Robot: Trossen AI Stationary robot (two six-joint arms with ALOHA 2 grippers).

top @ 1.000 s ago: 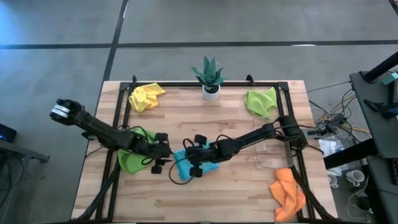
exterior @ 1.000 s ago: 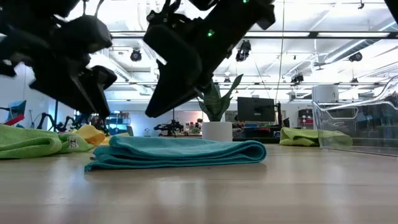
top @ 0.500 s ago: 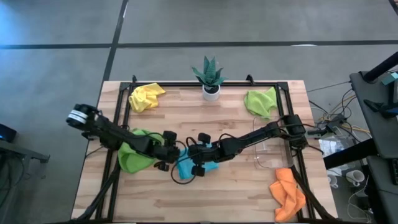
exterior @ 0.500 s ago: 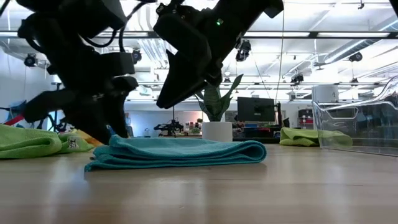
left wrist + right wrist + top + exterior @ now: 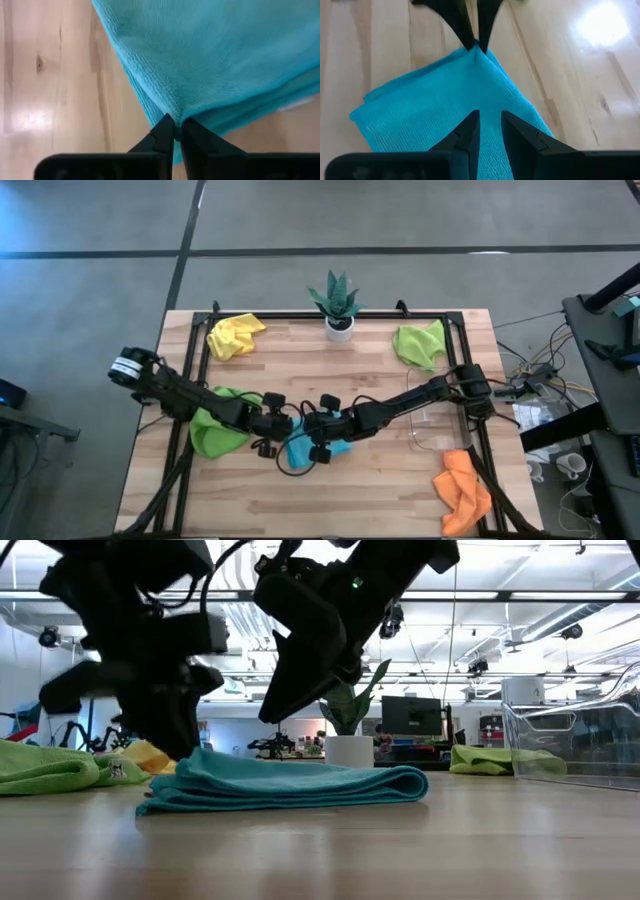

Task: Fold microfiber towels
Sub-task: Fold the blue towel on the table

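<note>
Below the potted plant (image 5: 336, 302) at mid-table, the left gripper (image 5: 174, 131) pinches a corner of the folded light blue towel (image 5: 318, 446), while the right gripper (image 5: 490, 126) hovers above it, jaws narrowly parted.

Grey concrete floor (image 5: 400, 220) around bench, dark seam lines crossing it. Light wood plank bench (image 5: 380, 500) with black frame rails. Desk edge with cables and mugs (image 5: 570, 465) at right side. Beyond bench: open workshop hall, white ceiling with beams and track lights (image 5: 520, 600), dark monitor (image 5: 412, 715) far back.
</note>
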